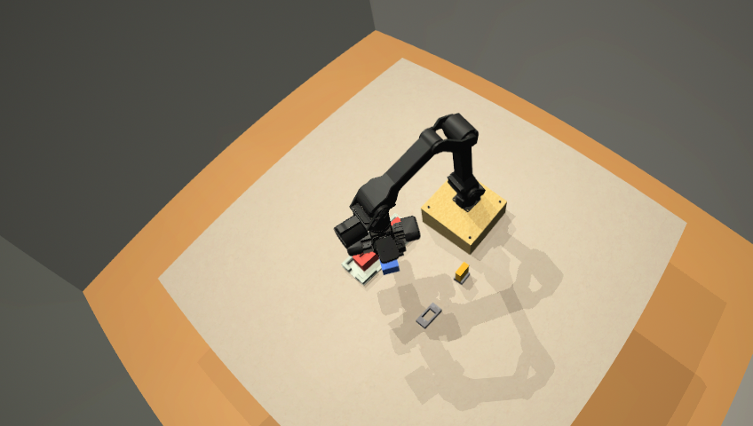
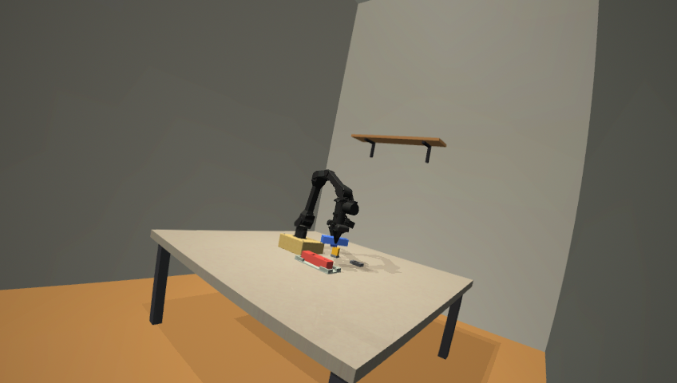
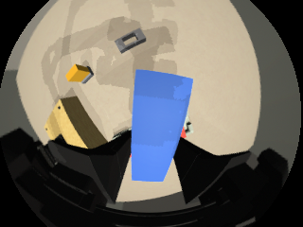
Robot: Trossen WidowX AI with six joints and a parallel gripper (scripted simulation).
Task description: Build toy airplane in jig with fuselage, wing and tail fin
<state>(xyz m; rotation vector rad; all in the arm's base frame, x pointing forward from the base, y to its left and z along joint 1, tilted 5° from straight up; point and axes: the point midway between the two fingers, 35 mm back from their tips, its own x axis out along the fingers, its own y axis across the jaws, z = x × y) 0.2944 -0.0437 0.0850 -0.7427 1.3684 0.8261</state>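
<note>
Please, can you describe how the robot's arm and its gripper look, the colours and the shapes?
The arm is matte black, with slim straight links between chunky, rounded joints. The gripper is black too, its two fingers broad and wedge-shaped, tapering toward the tips. I can make out no cables or markings on either.

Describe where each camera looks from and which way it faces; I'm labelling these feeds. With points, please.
Top: high overhead, facing down on the beige table (image 1: 253,264) (image 2: 266,279); whole black arm (image 1: 409,163) (image 2: 312,194) shows.
Exterior: off the table's side, facing across it toward a wall shelf; arm in profile.
Wrist: on the arm, looking past the tool (image 1: 388,261) (image 2: 335,241) (image 3: 153,163) at the long blue block (image 1: 390,266) (image 2: 327,239) (image 3: 158,123); black fingers show.
Top and exterior share the whole arm.
</note>
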